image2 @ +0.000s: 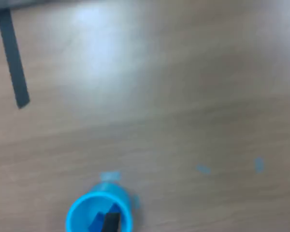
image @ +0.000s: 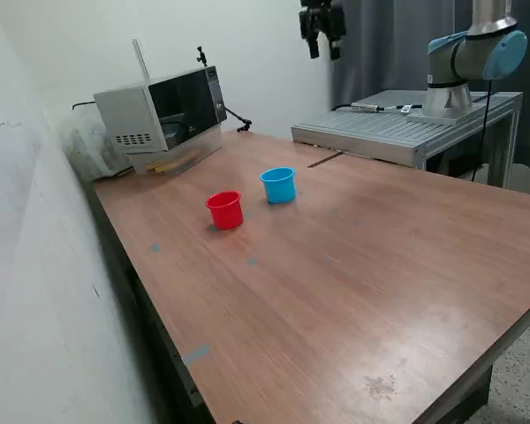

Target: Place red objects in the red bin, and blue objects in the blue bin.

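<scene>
The light blue cup sits on the table far below the raised gripper, with dark blue cubes visible inside it. The red cup stands just beside it, farther from the gripper. No loose cubes show. The jaws look wide open and empty.

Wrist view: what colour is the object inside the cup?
Dark blue, inside the light blue cup; wrist view shows it best.
</scene>
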`<state>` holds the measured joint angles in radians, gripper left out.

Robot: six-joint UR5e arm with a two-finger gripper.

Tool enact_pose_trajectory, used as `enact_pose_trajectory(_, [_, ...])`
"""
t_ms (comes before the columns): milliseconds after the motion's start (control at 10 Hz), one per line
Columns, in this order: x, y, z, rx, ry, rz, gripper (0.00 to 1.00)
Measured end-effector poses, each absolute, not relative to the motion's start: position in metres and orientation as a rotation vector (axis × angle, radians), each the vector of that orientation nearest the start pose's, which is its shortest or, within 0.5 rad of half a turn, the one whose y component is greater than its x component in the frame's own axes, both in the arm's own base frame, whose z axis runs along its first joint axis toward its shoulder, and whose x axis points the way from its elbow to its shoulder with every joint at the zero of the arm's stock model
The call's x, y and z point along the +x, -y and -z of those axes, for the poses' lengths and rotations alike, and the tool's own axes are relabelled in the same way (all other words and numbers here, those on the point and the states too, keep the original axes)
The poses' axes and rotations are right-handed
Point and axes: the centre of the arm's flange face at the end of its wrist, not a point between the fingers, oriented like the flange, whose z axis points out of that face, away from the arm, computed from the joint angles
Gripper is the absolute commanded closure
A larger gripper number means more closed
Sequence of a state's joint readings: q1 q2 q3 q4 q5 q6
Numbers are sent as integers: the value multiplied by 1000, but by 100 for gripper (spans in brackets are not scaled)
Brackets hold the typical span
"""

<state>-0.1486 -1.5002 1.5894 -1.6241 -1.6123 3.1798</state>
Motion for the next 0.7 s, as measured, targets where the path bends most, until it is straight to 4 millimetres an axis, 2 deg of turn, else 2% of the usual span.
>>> enact_pose_trajectory(200, [-484,94,-502,-2022,-2343,-13,0])
enact_pose_trajectory(300, [-464,106,-520,-2042,-2334,-22,0])
enact_pose_trajectory(500, [-441,115,-535,-2062,-2329,-28,0])
enact_pose_trajectory(700, [-432,119,-541,-2076,-2337,-22,0])
